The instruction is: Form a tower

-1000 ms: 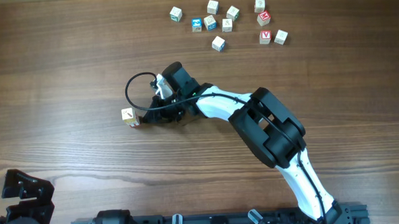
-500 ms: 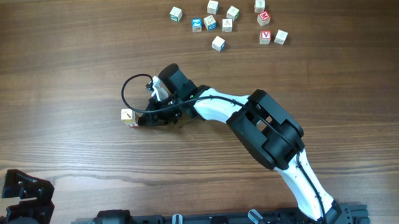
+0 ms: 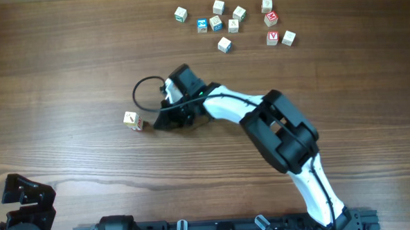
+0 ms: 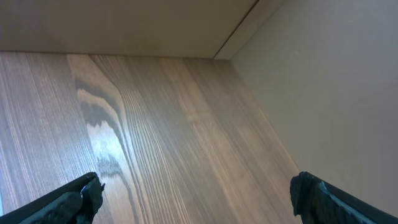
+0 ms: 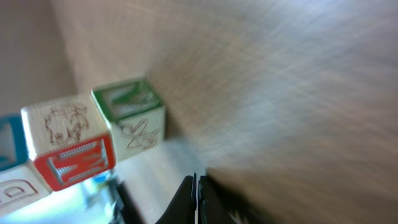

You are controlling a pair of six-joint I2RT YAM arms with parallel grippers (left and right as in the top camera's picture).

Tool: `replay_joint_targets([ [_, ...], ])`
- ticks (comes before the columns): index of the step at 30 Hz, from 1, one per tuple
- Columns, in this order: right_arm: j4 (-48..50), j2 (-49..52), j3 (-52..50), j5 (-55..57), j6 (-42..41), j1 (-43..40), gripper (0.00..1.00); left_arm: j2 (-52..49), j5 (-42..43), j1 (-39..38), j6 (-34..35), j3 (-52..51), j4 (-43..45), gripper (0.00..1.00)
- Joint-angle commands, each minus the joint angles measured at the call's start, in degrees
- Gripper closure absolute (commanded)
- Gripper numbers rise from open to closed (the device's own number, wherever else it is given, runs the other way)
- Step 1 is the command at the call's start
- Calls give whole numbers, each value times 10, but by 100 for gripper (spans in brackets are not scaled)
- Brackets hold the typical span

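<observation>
Wooden table (image 3: 64, 66), no bins or trays anywhere; the tower (image 3: 132, 121) stands free left of centre, with the right gripper (image 3: 155, 123) pinched shut on nothing just beside it; left gripper (image 4: 196, 190) parked, spread wide, empty; I'd guess next up is drawing the right arm back to the near edge, empty

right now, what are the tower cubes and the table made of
The tower: likely pale raw wood, matte; cream faces with printed drawings and painted red and green borders. The table: wood or wood-look laminate, smooth; brown grain shows, which one is unclear.
</observation>
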State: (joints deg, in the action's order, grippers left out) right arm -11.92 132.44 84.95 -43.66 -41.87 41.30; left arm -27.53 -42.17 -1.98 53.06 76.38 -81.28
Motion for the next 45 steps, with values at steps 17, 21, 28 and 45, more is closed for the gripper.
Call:
replay_joint_targets([
  [17,-424,-502,-3,418,175,-308,95,-2,67,-1,-39,3,61,0],
  [21,-470,-607,-3,452,220,-367,34,-1,244,-2,-268,5,126,0],
  [28,-550,-869,-3,531,219,-367,0,112,338,-2,-301,5,92,0],
  [45,-800,-1080,-7,555,39,-377,0,174,338,-2,-299,5,-133,0],
])
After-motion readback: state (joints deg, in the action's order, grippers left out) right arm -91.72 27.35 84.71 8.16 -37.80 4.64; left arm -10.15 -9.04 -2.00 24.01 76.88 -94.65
